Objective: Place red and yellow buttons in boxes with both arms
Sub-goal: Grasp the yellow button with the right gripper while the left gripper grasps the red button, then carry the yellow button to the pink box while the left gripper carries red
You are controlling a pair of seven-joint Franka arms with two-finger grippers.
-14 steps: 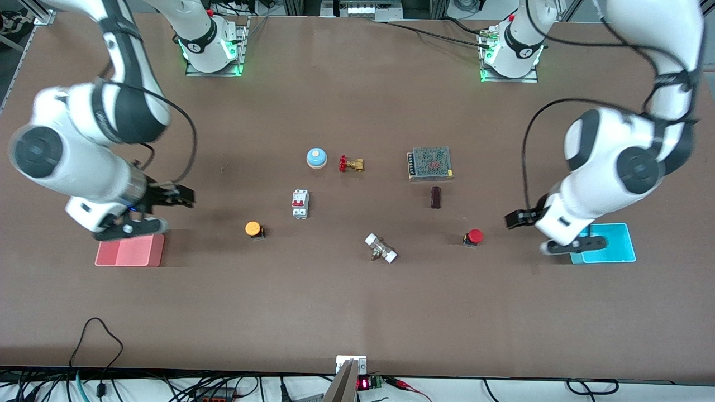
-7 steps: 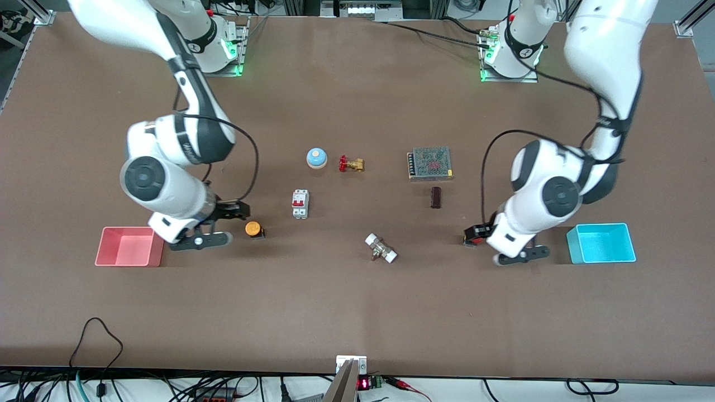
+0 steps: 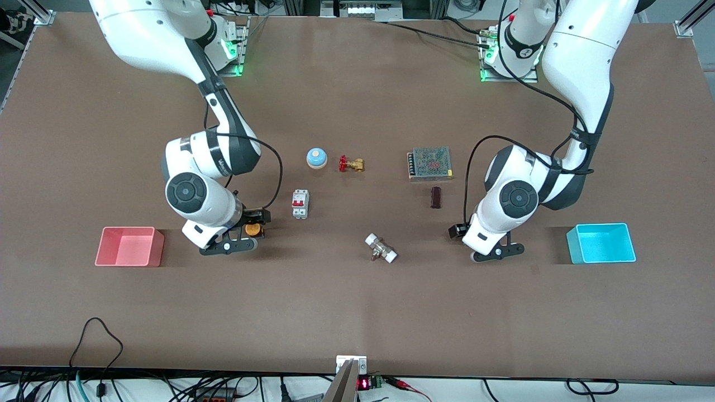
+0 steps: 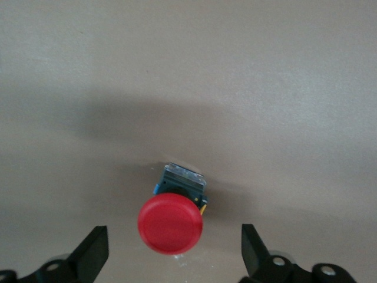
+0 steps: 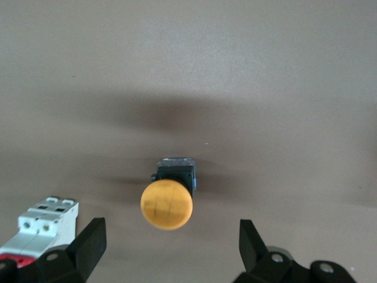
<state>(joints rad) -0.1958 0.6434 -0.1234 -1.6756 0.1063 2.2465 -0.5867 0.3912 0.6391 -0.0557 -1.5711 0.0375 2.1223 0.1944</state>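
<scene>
The yellow button stands on the table under my right gripper. In the right wrist view the yellow button sits just ahead of my open right gripper, untouched by either finger. The red button shows in the left wrist view, between the spread fingers of my open left gripper and touching neither. In the front view my left gripper and wrist hide the red button. The pink box sits at the right arm's end and the cyan box at the left arm's end. I see nothing inside either.
A white breaker stands close beside the yellow button, toward the table's middle. A blue bell, a brass valve, a metal mesh power unit, a dark block and a white-ended fitting lie mid-table.
Both arms have swung in from over the boxes toward the middle. My right gripper has come over the yellow button and my left over the red button. Both buttons stayed put.
</scene>
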